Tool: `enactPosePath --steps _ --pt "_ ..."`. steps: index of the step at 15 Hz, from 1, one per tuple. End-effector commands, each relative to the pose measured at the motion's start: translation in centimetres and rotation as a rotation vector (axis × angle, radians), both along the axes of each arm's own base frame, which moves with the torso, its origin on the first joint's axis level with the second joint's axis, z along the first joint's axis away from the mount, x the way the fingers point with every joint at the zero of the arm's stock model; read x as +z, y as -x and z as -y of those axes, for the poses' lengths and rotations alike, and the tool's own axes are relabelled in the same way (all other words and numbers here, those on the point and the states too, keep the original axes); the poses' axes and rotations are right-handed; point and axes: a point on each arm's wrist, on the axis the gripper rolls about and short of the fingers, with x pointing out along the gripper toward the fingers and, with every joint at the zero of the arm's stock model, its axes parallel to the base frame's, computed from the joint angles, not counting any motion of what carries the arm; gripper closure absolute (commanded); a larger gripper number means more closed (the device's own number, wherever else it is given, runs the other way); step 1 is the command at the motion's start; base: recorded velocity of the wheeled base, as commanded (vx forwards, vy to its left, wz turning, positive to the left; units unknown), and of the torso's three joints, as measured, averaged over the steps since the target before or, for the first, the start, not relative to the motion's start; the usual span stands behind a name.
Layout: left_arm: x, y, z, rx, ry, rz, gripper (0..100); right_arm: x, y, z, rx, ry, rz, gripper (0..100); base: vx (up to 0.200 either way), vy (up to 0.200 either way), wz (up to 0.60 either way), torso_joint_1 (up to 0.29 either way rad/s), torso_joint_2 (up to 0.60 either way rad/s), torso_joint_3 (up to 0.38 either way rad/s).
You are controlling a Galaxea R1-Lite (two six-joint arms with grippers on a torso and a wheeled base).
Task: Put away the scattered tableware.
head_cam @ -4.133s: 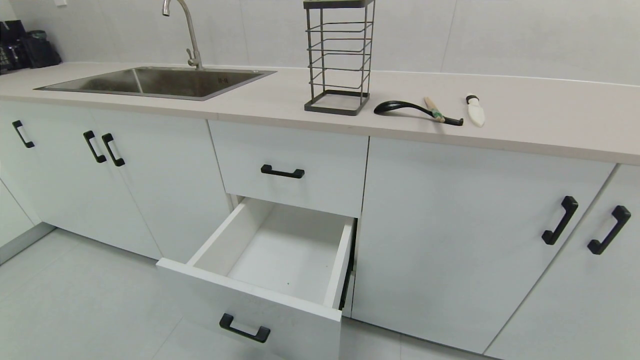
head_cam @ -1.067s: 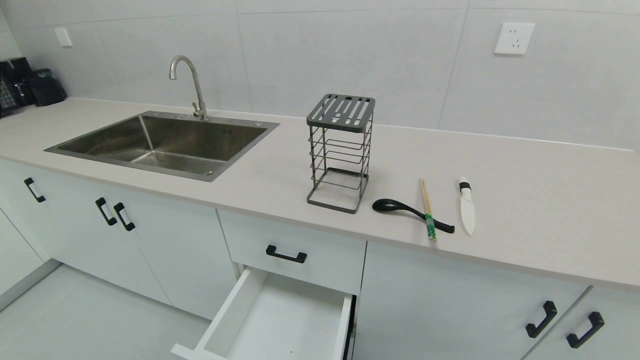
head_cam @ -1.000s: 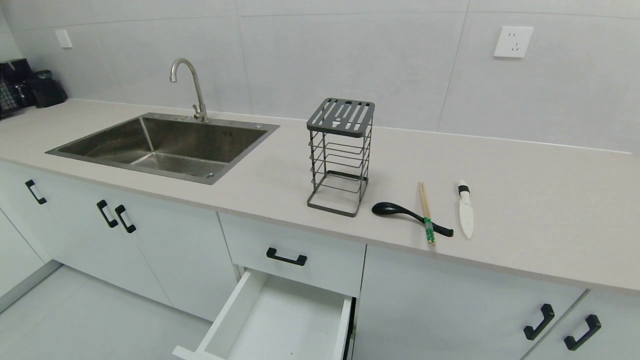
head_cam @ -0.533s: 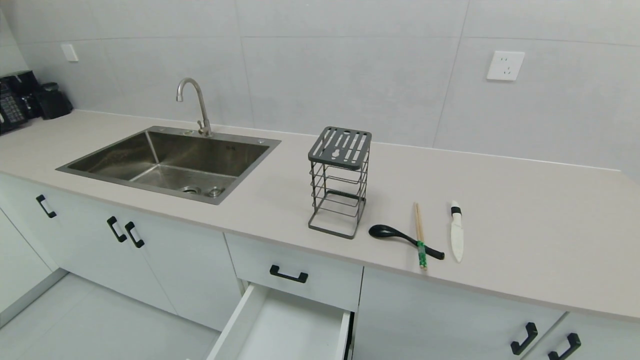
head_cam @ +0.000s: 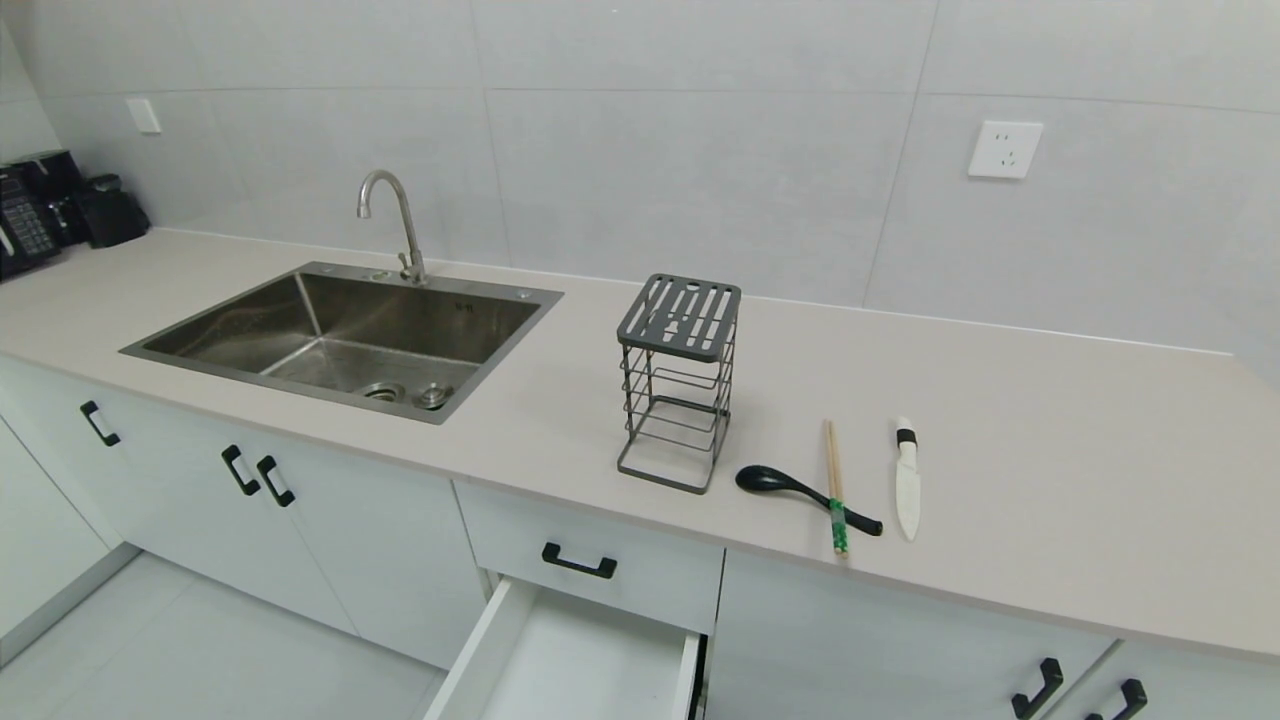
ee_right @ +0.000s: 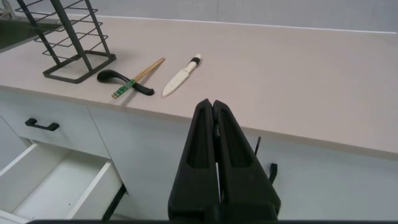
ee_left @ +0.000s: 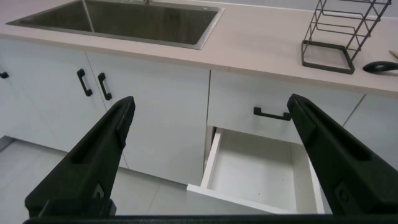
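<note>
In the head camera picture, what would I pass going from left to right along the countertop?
sink → wire rack → black spoon → white knife

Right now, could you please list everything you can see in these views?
spoon: one, black, on the countertop beside the rack
chopsticks: one pair, wooden with a green band, across the spoon's handle
knife: one, white with a black band, apart from the chopsticks
rack: one, dark grey wire, upright on the countertop
sink: one, steel, with a faucet
drawer: one, white, pulled open below the rack
socket: one, white, on the wall
left gripper: black, open, facing the drawer
right gripper: black, shut, before the countertop's edge
</note>
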Motion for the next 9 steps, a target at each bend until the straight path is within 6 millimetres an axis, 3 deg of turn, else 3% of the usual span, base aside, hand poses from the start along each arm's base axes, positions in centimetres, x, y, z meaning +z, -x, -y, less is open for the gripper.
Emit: enactPosePath --steps 1,9 --pt "0.03 -0.01 -0.01 0.002 0.003 0.001 0 -0.01 -0.01 0.00 0.002 -0.001 -0.002 0 0.000 0.000 0.00 0.000 0.00 0.000" --pt "0.03 -0.01 -0.12 0.056 0.011 0.001 0 0.01 -0.02 -0.01 0.005 0.008 0.003 0 0.000 0.000 0.00 0.000 0.00 0.000"
